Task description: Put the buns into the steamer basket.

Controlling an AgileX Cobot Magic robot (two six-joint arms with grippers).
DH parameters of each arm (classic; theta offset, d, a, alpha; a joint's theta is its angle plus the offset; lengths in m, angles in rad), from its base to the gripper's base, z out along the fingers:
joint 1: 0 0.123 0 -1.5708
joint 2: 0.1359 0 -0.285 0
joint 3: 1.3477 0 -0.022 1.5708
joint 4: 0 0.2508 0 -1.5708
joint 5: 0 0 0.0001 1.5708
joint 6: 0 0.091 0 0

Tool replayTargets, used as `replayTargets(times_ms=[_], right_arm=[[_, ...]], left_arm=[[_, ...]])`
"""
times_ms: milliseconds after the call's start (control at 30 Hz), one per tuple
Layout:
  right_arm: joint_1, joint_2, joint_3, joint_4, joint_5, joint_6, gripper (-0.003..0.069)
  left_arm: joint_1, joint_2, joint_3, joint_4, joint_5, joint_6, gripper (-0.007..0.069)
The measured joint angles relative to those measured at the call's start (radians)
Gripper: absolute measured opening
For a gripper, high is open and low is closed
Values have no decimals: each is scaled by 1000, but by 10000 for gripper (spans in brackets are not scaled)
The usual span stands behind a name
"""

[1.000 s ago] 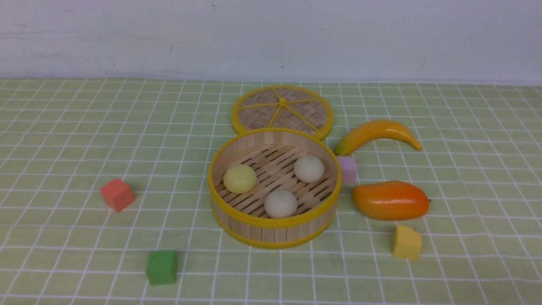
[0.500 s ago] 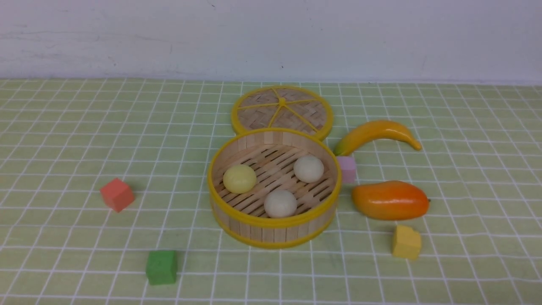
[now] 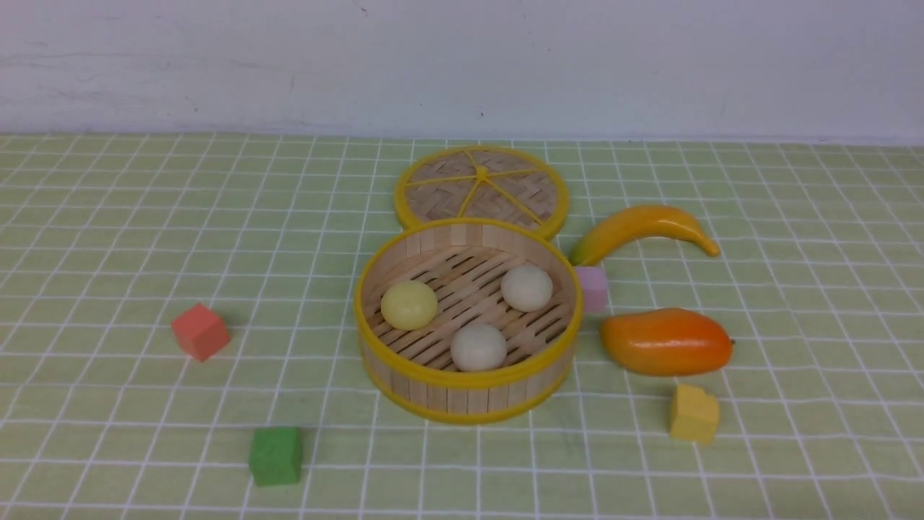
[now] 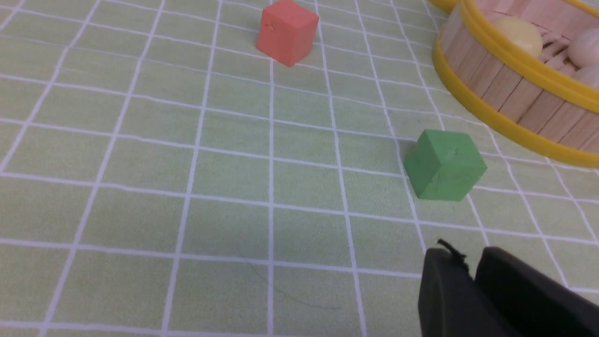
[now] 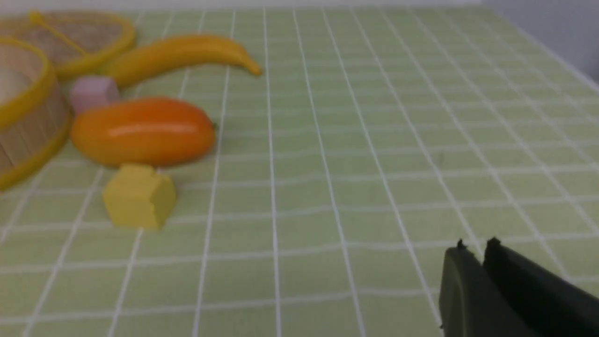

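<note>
The steamer basket (image 3: 468,381) stands mid-table with all three buns on its slatted floor: a pale yellow bun (image 3: 408,305), an off-white bun (image 3: 526,287) and an off-white bun (image 3: 478,347). The basket (image 4: 505,91) and the yellow bun (image 4: 514,35) also show in the left wrist view; the basket's wall (image 5: 28,126) shows in the right wrist view. Neither arm shows in the front view. My left gripper (image 4: 470,260) is part open and empty over the cloth near the green cube. My right gripper (image 5: 477,248) is shut and empty, far right of the basket.
The woven lid (image 3: 481,189) lies behind the basket. A banana (image 3: 642,227), pink cube (image 3: 592,287), mango (image 3: 665,341) and yellow cube (image 3: 693,413) lie right of it. A red cube (image 3: 200,331) and green cube (image 3: 275,455) lie to its left.
</note>
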Motion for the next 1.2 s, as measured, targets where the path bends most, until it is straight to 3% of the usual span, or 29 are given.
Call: replayTargets(times_ms=[1200], right_arm=[[-1,-1,22,-1,-21,3,109]], left_arm=[[1,0,0,1,-1,0,129]])
